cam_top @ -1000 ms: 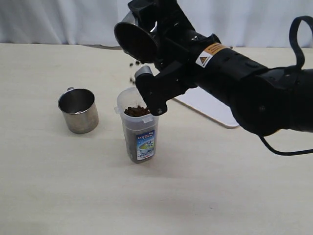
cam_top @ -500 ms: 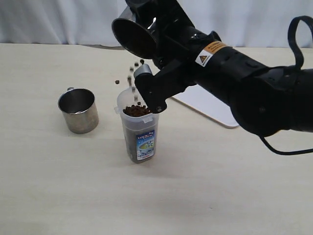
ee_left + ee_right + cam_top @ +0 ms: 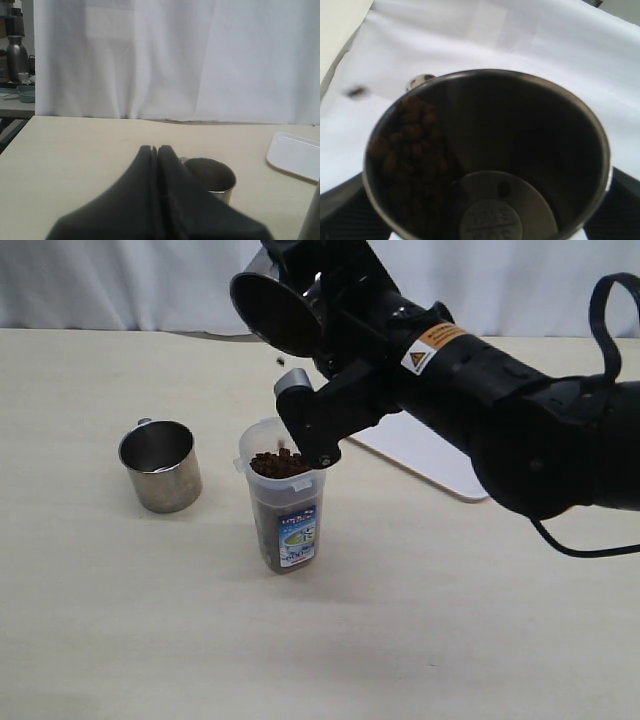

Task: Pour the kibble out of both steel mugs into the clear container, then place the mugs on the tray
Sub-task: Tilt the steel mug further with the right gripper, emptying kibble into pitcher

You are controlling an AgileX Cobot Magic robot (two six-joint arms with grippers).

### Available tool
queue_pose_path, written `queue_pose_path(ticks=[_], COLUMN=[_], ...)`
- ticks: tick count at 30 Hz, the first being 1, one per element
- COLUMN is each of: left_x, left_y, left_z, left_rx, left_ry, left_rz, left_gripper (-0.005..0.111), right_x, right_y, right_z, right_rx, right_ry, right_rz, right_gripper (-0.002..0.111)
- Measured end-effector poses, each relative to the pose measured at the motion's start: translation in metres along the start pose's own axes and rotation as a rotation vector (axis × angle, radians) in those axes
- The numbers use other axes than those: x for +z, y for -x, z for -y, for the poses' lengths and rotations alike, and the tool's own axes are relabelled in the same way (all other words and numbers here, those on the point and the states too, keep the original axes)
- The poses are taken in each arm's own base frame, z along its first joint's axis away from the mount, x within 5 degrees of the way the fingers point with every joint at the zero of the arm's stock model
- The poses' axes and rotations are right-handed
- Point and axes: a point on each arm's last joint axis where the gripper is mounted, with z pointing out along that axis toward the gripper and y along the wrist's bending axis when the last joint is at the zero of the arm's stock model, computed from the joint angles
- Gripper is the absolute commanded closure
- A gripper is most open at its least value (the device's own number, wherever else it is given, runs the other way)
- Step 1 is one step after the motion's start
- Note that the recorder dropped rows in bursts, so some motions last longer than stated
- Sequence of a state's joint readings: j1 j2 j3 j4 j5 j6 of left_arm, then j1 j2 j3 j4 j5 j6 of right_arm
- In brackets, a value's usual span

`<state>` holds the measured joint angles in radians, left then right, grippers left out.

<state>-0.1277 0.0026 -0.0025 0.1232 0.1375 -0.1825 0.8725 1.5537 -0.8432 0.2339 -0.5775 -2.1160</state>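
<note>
I am clamping my right pincer [image 3: 322, 365] on the short shiny steel mug [image 3: 277, 315], holding its mouth tipped left and down, with the tall clear plastic container [image 3: 287, 515] of reddish-brown kibble [image 3: 278, 464] standing right below its lip.

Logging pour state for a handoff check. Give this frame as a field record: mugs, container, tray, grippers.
tilted mug: held by right gripper above clear container, some kibble inside
clear container: upright, kibble near the rim
second mug: upright on table beside container, no kibble visible
tray: partly hidden behind right arm, no mug on visible part
left gripper: shut, empty
pellet: one in mid-air under mug mouth
</note>
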Motion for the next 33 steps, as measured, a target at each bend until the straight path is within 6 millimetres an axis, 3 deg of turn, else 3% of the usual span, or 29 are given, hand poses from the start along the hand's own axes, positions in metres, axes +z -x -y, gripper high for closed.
queue_pose_path(ticks=[33], left_x=[0.0], left_y=[0.0], left_z=[0.0], left_rx=[0.0], left_ry=[0.0], left_rz=[0.0], left_gripper=[0.107], right_x=[0.0], right_y=[0.0006], right_z=[0.002], right_rx=[-0.025], right_ry=[-0.022], right_rz=[0.006], right_gripper=[0.103])
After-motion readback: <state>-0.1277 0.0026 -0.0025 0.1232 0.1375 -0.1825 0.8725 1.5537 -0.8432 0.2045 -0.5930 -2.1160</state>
